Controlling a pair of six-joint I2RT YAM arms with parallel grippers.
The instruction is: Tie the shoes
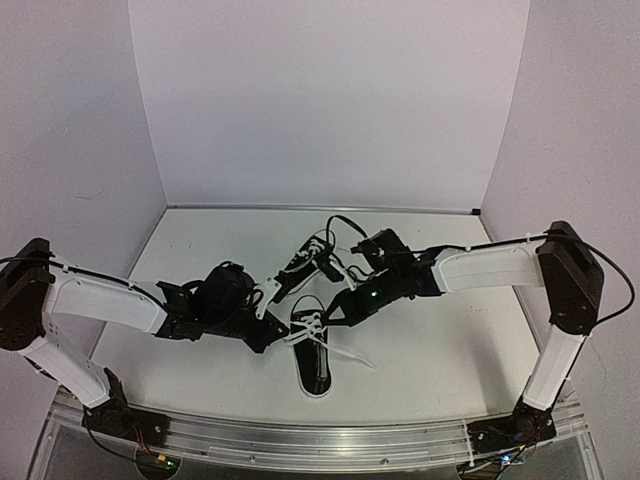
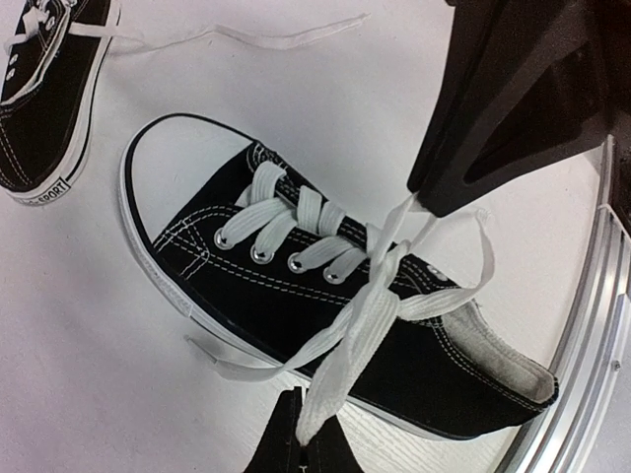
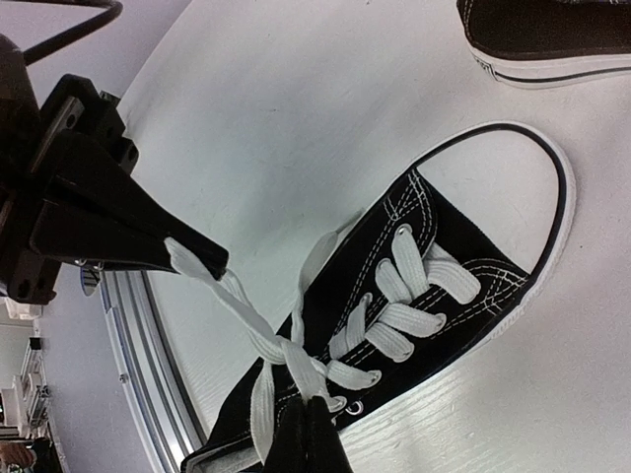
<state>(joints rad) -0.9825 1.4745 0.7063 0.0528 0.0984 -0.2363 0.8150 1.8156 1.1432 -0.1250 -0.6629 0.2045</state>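
Left claw (image 2: 301, 424) pinched shut on one lace (image 2: 357, 323) strand, right claw (image 3: 308, 419) pinched on other. Near sneaker (image 1: 312, 362) lower centre, on worktop (image 1: 450, 350). I judge first crossing in hand; next I pull strands apart evenly.

Crowded middle, open room to the right.
The left pincer (image 2: 301, 439) and right pincer (image 3: 308, 434) meet over the near shoe (image 1: 313, 362), each clamped on a taut lace (image 2: 357, 320) that bars the gap between them. The far shoe (image 1: 308, 258) sits just behind, and a loose lace end (image 1: 352, 357) trails to the right. Bare counter (image 1: 450, 350) lies open right of the shoes and in the far left corner. Walls (image 1: 330, 100) close three sides, and a metal rail (image 1: 320, 435) closes the near edge.
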